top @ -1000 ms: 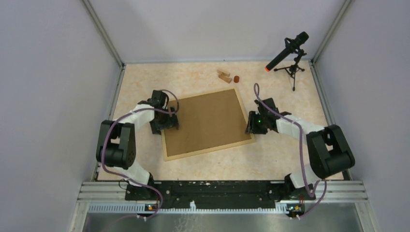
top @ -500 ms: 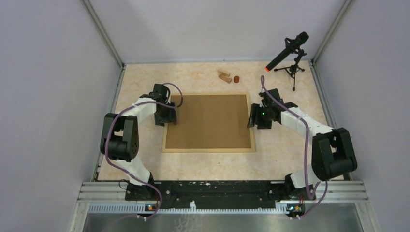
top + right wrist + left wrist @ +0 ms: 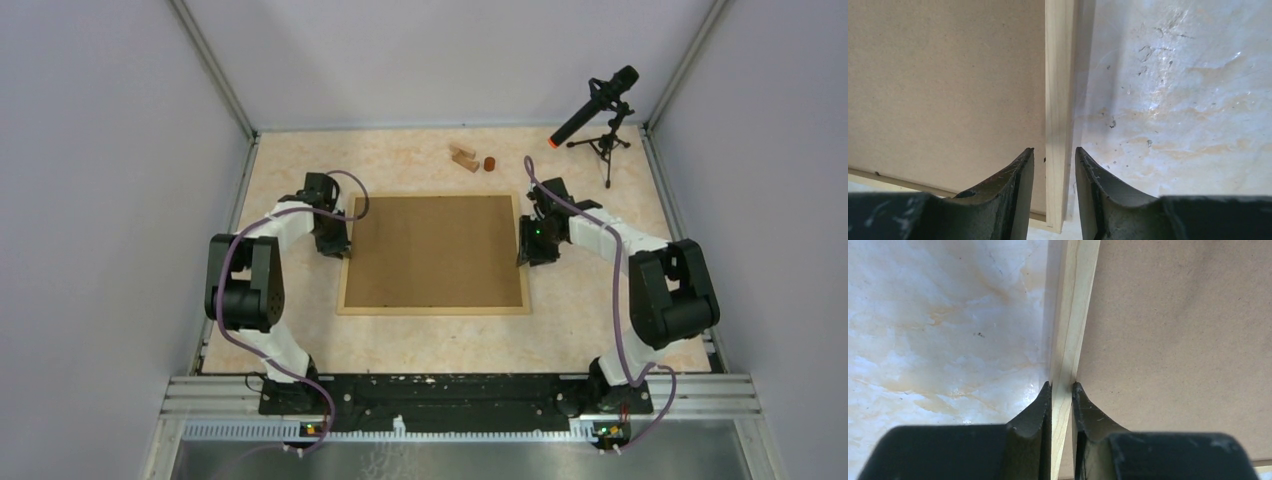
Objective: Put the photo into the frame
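The frame (image 3: 433, 252) lies flat and back-up in the middle of the marbled cream table (image 3: 300, 170), its sides square to the table edges. Its back is a plain brown fibreboard panel (image 3: 1188, 330) with a fine speckled grain. A narrow rail of pale, light wood runs all round the panel and stands slightly proud of it.

The left end effector (image 3: 1062, 387) is at the left rail (image 3: 1068, 315) near its middle, clenched on it, with one finger pressed to the outer face and one to the inner. The right end effector (image 3: 1054, 150) straddles the right rail (image 3: 1057, 100). It is released, with a thin gap on each side between finger and wood.

Behind the frame sit small wooden blocks (image 3: 463, 157) and a brown cylinder (image 3: 489, 163). A microphone on a tripod (image 3: 595, 105) stands in the far right corner.
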